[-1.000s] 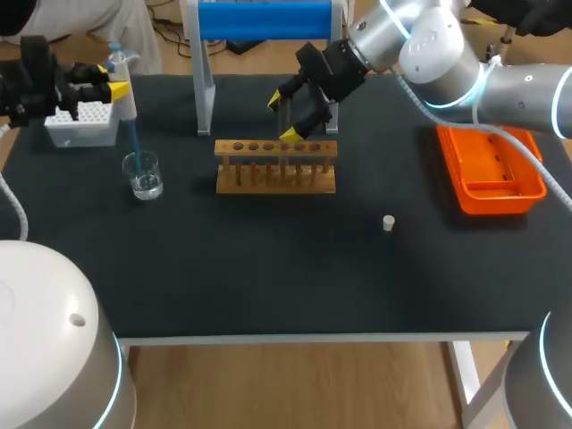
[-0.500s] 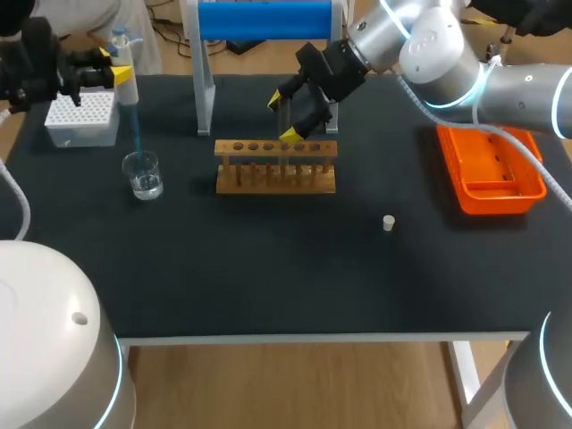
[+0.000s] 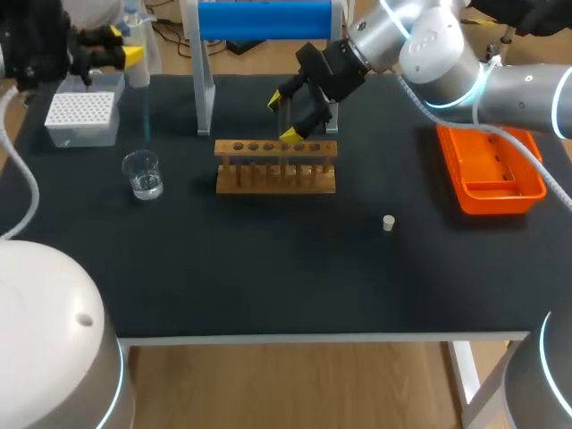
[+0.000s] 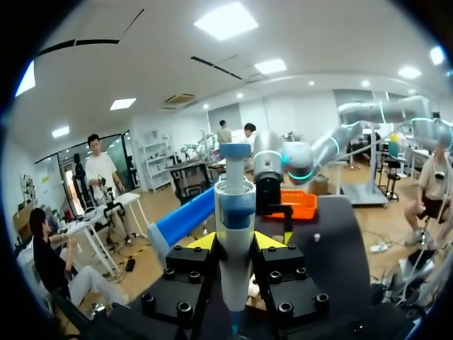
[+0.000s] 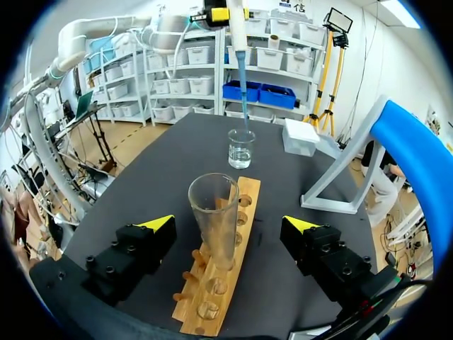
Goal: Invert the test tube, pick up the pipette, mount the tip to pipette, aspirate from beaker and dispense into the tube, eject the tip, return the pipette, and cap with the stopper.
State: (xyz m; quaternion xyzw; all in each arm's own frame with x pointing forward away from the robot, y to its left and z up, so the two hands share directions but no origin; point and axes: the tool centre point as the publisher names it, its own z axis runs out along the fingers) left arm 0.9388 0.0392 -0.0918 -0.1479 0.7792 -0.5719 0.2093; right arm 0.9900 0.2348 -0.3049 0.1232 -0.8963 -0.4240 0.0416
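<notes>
My left gripper (image 3: 114, 55) is shut on the white pipette (image 3: 138, 61) at the table's back left. In the left wrist view the pipette (image 4: 235, 227) stands upright between the yellow fingertips (image 4: 202, 242). Its blue tip (image 3: 146, 116) hangs straight down and ends just above the glass beaker (image 3: 143, 174). My right gripper (image 3: 290, 116) stands open around the clear test tube (image 5: 214, 216), which is upright and mouth-up in the wooden rack (image 3: 275, 165); neither finger touches it. The small white stopper (image 3: 388, 222) lies on the mat to the right of the rack.
A white tip box (image 3: 83, 116) sits at the back left beside the beaker. The blue-topped pipette stand (image 3: 264, 20) rises behind the rack. An orange tray (image 3: 490, 165) lies at the right. Bare black mat (image 3: 268, 268) fills the front half.
My left arm has lifted the pipette up and slightly right, drawing the blue tip out of the beaker. The right arm has not moved.
</notes>
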